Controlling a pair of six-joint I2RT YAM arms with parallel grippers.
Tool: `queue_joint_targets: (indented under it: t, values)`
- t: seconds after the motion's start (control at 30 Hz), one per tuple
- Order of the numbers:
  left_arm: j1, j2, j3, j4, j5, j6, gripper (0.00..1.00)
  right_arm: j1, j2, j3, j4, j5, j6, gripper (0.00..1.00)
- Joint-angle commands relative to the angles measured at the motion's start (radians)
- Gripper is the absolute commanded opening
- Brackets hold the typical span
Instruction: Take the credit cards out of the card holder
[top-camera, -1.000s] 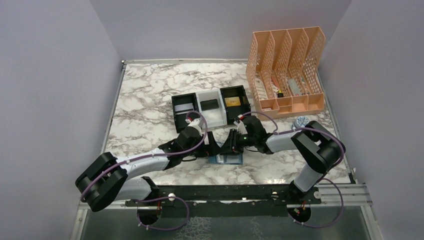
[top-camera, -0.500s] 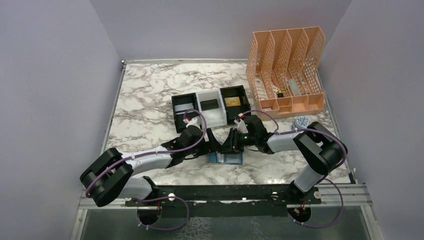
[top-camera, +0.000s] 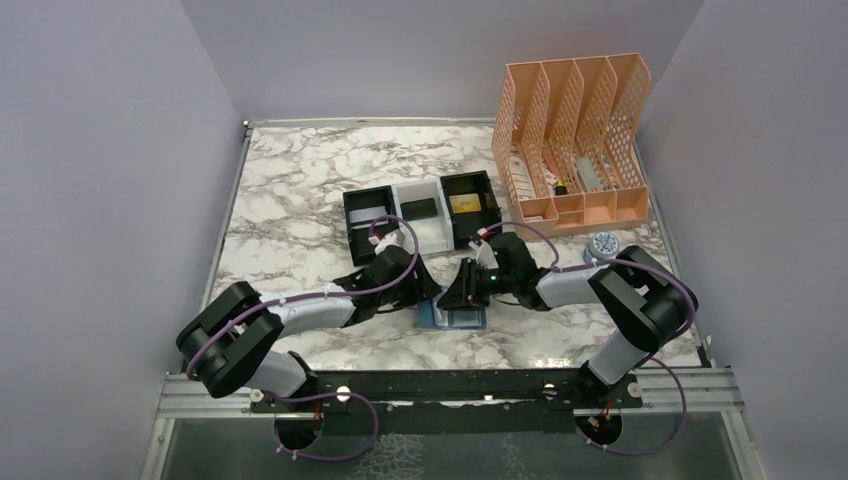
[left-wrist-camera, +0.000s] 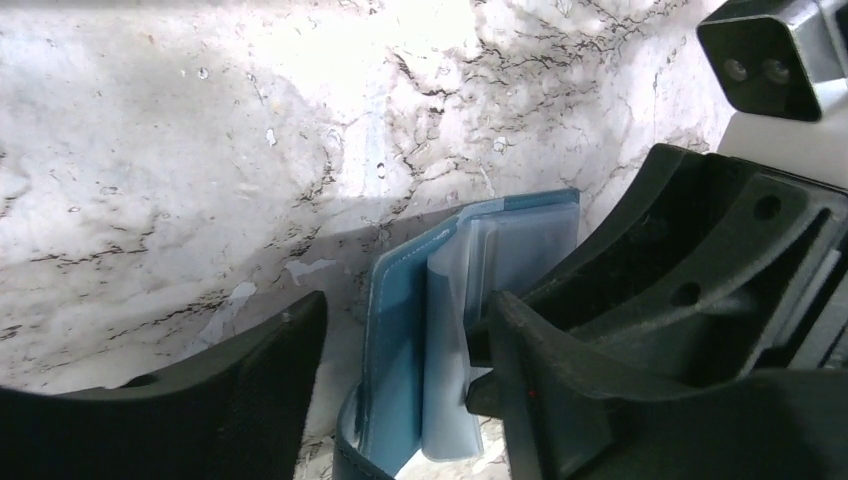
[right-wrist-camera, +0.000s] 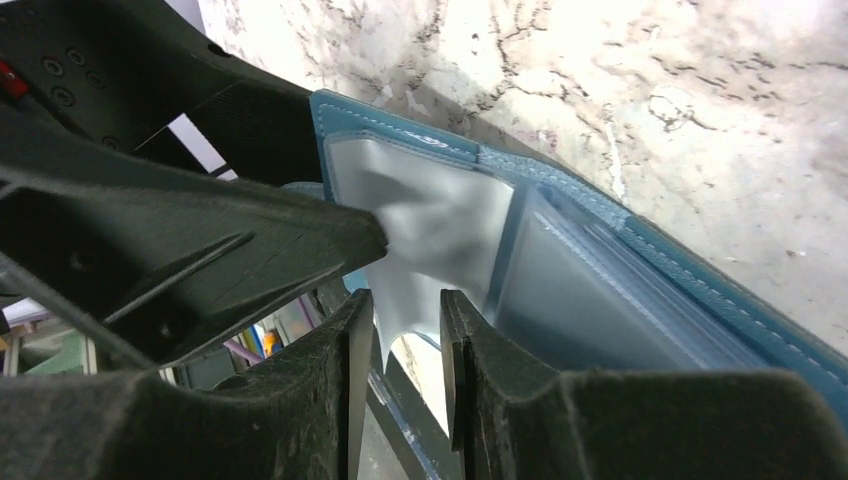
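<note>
card holder: lies open on the marble table, lower centre of the top view, directly under both grippers. Teal cover down, clear sleeve pockets fanned up.
left gripper: jaws well apart, one finger on either side of the holder's near panel in its own wrist view. Clamps nothing. In the right wrist view one of its fingertips touches the clear sleeve.
right gripper: jaws only a narrow gap apart, and a flap of the sleeve lies across that gap. No visible hold on it.
credit cards: gold card in the right compartment of the tray, black card in the middle one. Cannot tell whether any are inside the holder.
tray: just above the grippers in the top view.
file rack: peach mesh, upper right, well apart from the holder.
</note>
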Motion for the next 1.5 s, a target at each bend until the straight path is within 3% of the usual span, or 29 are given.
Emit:
queue_joint_targets:
  t: [0.0, 0.27, 0.5, 0.6, 1.03, 1.47]
  values:
    - [0.003, 0.019, 0.035, -0.068, 0.012, 0.026, 0.57, 0.005, -0.044, -0.005, 0.042, -0.037, -0.036, 0.33]
    - [0.003, -0.043, -0.011, -0.107, -0.013, 0.022, 0.39, 0.005, -0.161, 0.035, -0.128, 0.022, -0.102, 0.42]
    - [0.003, -0.11, -0.037, -0.088, 0.023, 0.083, 0.26, 0.003, -0.279, 0.113, -0.493, 0.33, -0.2, 0.42]
    - [0.004, -0.13, -0.05, -0.071, 0.053, 0.108, 0.2, 0.002, -0.297, 0.135, -0.575, 0.391, -0.222, 0.42]
    - [0.003, -0.125, -0.076, -0.048, 0.086, 0.14, 0.15, 0.002, -0.206, 0.138, -0.537, 0.271, -0.25, 0.41]
    - [0.003, -0.11, -0.068, -0.052, 0.077, 0.136, 0.1, 0.002, -0.204, 0.155, -0.592, 0.294, -0.287, 0.41]
